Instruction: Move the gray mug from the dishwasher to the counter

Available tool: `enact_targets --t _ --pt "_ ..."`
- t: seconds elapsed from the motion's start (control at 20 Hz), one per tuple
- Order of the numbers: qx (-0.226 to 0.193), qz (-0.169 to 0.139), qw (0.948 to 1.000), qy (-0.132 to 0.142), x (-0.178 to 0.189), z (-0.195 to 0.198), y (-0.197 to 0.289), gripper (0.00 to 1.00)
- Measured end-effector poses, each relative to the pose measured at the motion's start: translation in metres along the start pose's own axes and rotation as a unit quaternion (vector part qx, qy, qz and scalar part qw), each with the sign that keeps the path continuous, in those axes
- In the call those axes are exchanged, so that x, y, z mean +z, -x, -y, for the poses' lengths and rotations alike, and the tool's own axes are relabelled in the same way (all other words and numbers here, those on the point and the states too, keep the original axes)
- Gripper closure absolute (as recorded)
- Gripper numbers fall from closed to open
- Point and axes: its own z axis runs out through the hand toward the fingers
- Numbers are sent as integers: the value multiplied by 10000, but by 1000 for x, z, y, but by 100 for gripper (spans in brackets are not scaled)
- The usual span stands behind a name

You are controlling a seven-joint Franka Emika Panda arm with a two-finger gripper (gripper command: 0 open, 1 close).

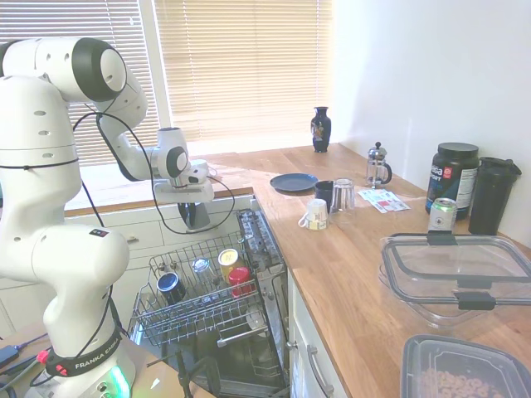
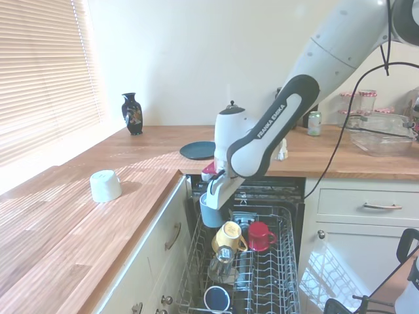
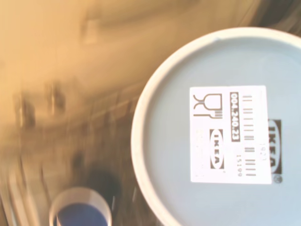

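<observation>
Second exterior view, centre: gripper (image 2: 214, 195) clamps gray mug (image 2: 211, 211), clear of dishwasher (image 2: 252, 268) rack; counter (image 2: 85, 222) placement remains.

Sun comes in through a big window with closed blinds (image 1: 241, 70) and makes bright stripes on the wood below. The walls (image 2: 196, 52) are plain and white. White cupboards (image 2: 366, 209) with metal handles (image 2: 382, 207) stand under the wooden top. The floor is hard to see, maybe pale.
</observation>
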Motion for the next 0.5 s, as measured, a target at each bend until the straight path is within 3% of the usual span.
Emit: enact_targets --t 0.25,0.5 --pt "811 -283 9960 -264 -73 -23 -89 100" --pt "1404 -399 9889 -262 -103 -74 -153 100"
